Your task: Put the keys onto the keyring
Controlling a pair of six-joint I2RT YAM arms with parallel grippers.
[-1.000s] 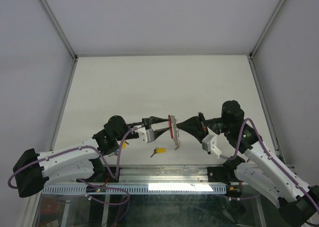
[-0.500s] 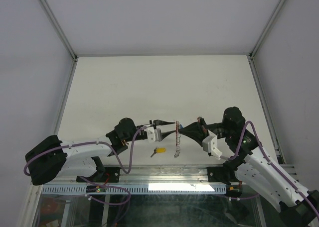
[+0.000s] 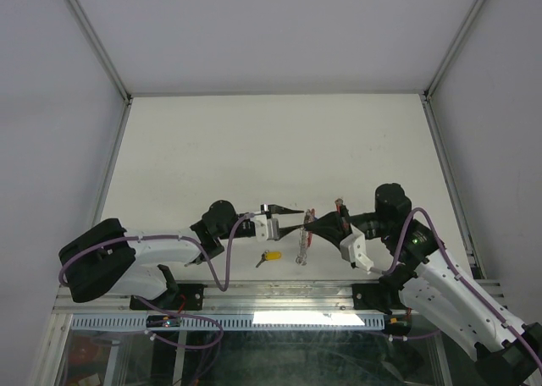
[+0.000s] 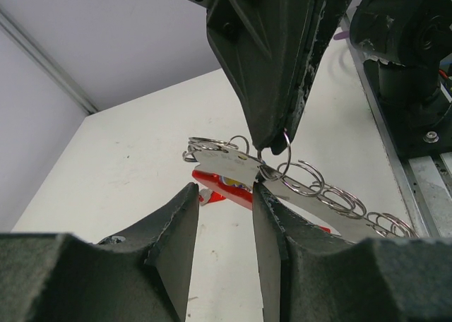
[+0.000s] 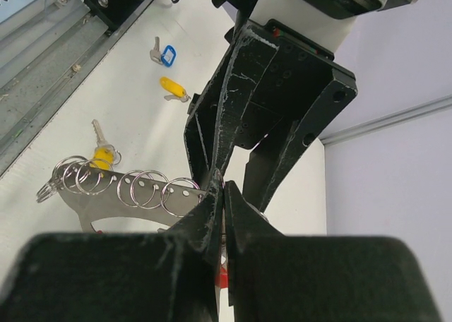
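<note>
The keyring, a silver plate with a row of rings and a red band, hangs well above the table near the front edge. My right gripper is shut on one of its rings; in the right wrist view the plate runs left from the shut jaws. My left gripper faces it, open, with only table showing in the gap and its right fingertip against the plate's edge. A yellow-tagged key lies on the table, seen behind the plate's far rings.
Loose keys lie on the white table: two yellow-tagged keys and, farther toward the left arm, a blue-tagged key. The metal front rail runs just in front of the grippers. The back walls stand far off.
The left arm has reached right and brought its fingers up to the keyring. The right gripper has drawn the keyring slightly toward the front edge; the keyring now hangs more edge-on.
</note>
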